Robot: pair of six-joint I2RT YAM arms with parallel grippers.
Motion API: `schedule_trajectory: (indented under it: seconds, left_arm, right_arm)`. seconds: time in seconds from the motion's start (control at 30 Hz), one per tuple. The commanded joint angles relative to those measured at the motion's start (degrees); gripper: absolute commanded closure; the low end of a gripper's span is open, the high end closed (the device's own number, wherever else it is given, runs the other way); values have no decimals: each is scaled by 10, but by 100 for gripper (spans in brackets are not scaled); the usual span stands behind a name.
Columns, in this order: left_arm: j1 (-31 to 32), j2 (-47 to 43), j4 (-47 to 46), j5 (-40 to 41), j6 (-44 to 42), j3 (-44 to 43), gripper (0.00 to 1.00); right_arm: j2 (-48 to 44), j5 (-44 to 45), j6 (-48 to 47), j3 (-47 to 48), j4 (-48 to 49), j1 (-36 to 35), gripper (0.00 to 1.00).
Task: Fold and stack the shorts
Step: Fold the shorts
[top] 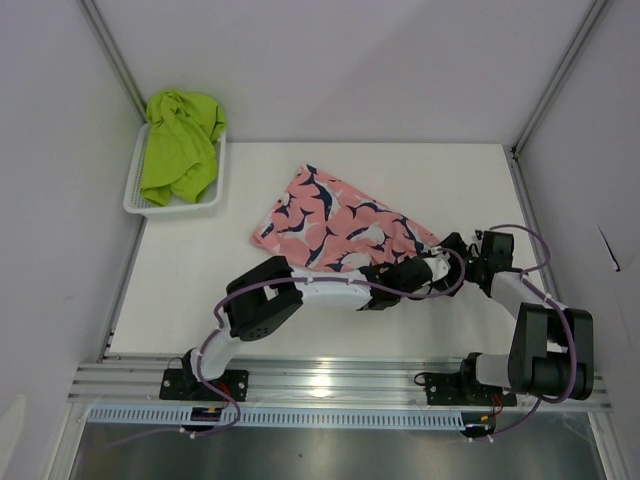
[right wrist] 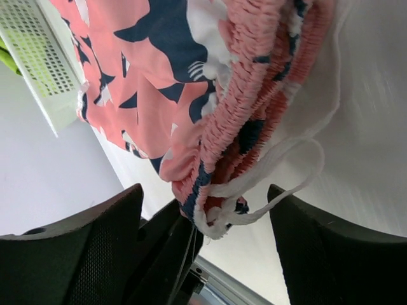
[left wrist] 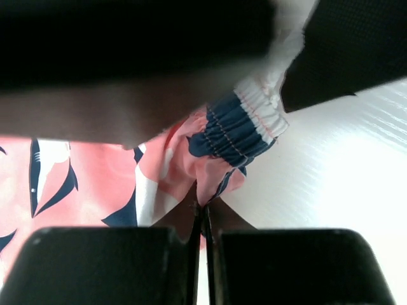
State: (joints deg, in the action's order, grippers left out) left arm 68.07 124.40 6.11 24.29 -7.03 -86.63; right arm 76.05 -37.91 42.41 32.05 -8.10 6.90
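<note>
The pink shorts (top: pixel 340 225) with navy-and-white print lie spread on the white table, their waistband end at the right. My left gripper (top: pixel 430 264) is shut on a pinch of the pink fabric (left wrist: pixel 213 175) near the elastic waistband (left wrist: pixel 245 124). My right gripper (top: pixel 456 250) is open just right of it, its fingers (right wrist: pixel 105 248) spread either side of the bunched waistband (right wrist: pixel 254 82) and the white drawstring (right wrist: pixel 280 168), not closed on them. The lime green shorts (top: pixel 180 148) lie crumpled in the basket at the far left.
The white mesh basket (top: pixel 135 195) stands in the far left corner and also shows in the right wrist view (right wrist: pixel 35 47). Grey walls and metal posts close in the table. An aluminium rail (top: pixel 330 385) runs along the near edge.
</note>
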Motion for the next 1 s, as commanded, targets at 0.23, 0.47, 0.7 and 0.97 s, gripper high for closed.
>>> schedule_trajectory:
  seconds: [0.23,0.47,0.7,0.97]
  left_arm:
    - [-24,-51,13,-52,57,1,100]
    - [-24,-83,-25,-95,66,43,100]
    - [-23,-100,-53,-112,93,86,100]
    - [-22,-98,-53,-120,120,73,100]
  right_arm:
    - [12,-14,133,-81,185,10,18]
    - [49,29,166,-92,250,10,24]
    - [115,41,170,-54,270,1,31]
    - [139,43,179,-47,281,-27,50]
